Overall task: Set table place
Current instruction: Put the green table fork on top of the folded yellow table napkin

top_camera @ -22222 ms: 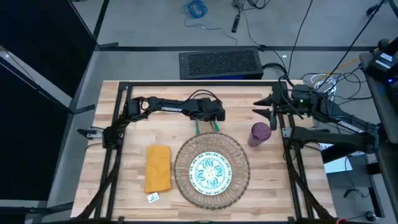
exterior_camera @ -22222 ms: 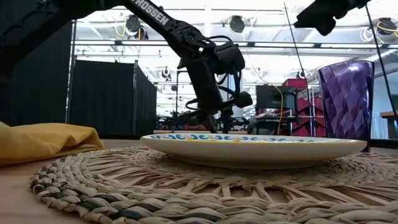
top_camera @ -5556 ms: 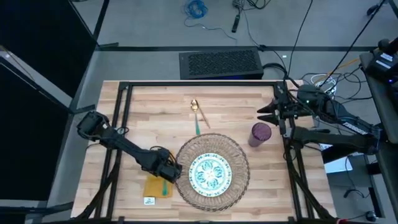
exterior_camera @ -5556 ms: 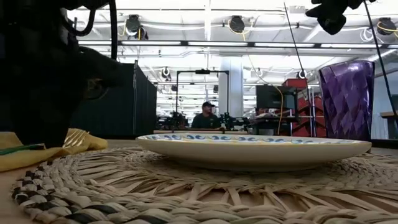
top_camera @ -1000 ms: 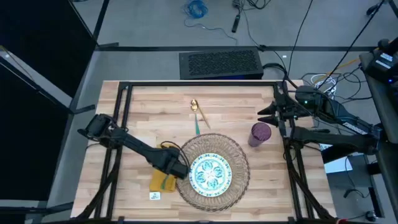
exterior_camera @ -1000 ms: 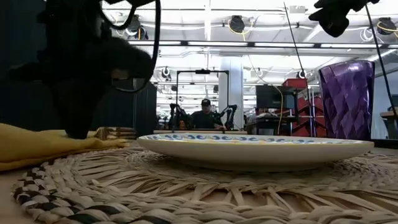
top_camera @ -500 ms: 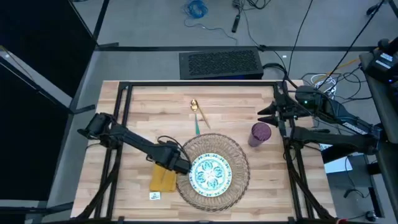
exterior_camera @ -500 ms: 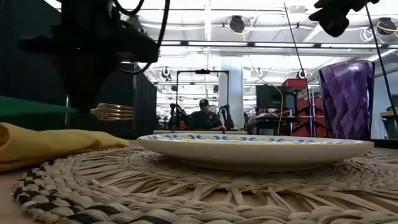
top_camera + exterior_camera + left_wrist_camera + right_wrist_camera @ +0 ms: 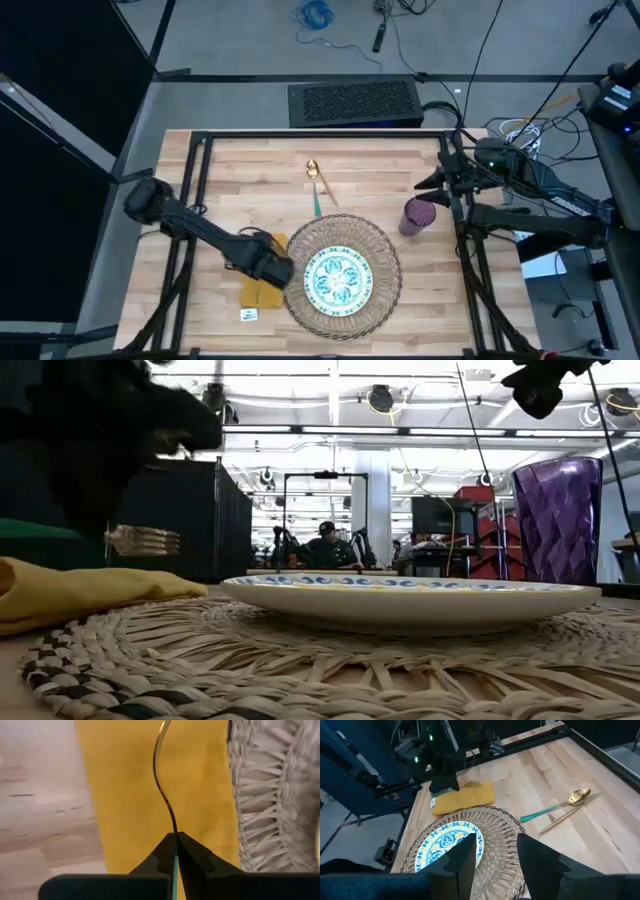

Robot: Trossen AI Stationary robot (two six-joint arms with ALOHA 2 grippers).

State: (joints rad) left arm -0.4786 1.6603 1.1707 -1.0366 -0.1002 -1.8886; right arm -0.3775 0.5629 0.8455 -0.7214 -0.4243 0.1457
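1. The table (image 9: 230, 170) carries the place setting toward its near half; the woven straw mat (image 9: 378, 247) lies at centre with the patterned plate (image 9: 338, 277) resting on its middle.
2. The yellow napkin (image 9: 262, 292) lies flat just beside the mat's left edge; the left arm partly covers it in the high view.
3. The left gripper (image 9: 175, 845) is above the napkin, its two fingers pressed together on the green handle of a fork (image 9: 159, 775); the thin gold stem curves away over the yellow cloth.
4. In the low view the fork's gold tines (image 9: 145, 540) sit clear above the napkin, roughly level, not touching the cloth.
5. The purple cup (image 9: 418, 214) stands upright on bare wood just beside the mat's upper right edge.
6. A gold spoon with green handle (image 9: 316, 186) and a second thin gold piece lie crossed on the table behind the mat, well apart from the napkin; what the second piece is cannot be told.
7. The right gripper (image 9: 495, 852) waits at the right side near the cup; its fingers are spread apart with nothing between them.
8. A person (image 9: 325, 546) is seated far off in the room behind the table.
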